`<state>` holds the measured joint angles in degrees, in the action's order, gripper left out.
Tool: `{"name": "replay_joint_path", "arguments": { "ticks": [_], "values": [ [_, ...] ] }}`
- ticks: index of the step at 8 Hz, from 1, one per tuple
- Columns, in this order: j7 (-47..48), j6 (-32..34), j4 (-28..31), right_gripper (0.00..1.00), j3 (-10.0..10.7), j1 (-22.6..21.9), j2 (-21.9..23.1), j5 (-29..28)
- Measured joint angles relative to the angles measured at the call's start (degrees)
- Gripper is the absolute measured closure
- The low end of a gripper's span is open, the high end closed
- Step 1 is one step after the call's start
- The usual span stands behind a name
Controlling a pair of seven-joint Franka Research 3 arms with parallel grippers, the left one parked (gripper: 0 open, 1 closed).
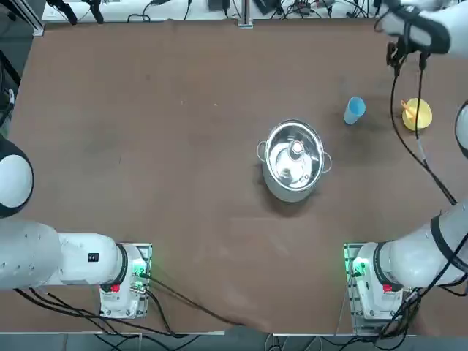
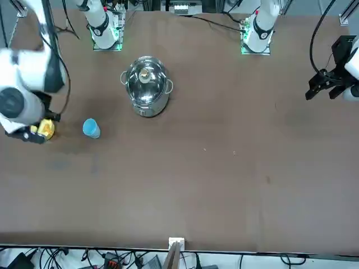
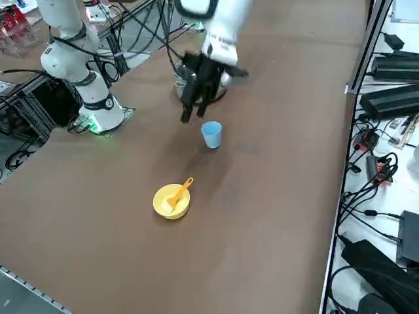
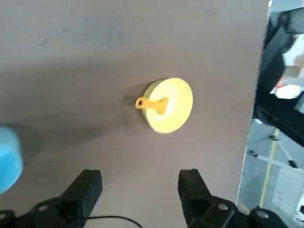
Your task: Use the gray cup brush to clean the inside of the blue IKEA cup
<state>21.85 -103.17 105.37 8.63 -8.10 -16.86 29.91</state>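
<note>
Even overhead light, soft shadows; right arm (image 3: 213, 29) motion-blurred (glare on pot (image 1: 294, 159)).

The gray cup brush (image 3: 179, 193) was a short, slender stick with an orange handle; it lay tilted in the small yellow bowl (image 3: 165, 205), its working end down inside and its handle sticking out over the rim. From overhead the same brush (image 1: 411, 112) showed as an orange sliver across that bowl (image 1: 423, 115). The blue IKEA cup (image 3: 211, 134), a small light-blue tapered tumbler, stood upright on the brown counter (image 3: 262, 216) with its open mouth up, near the bowl but clearly apart from it, between the bowl and the steel pot (image 1: 293, 160). The cup (image 1: 354, 110) looked empty
</note>
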Motion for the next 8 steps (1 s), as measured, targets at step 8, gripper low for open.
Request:
{"name": "replay_joint_path", "arguments": {
  "ticks": [8],
  "values": [
    [23.58,-7.75,2.47,0.29,0.43,0.79,-13.26,12.61]
  ]
}}
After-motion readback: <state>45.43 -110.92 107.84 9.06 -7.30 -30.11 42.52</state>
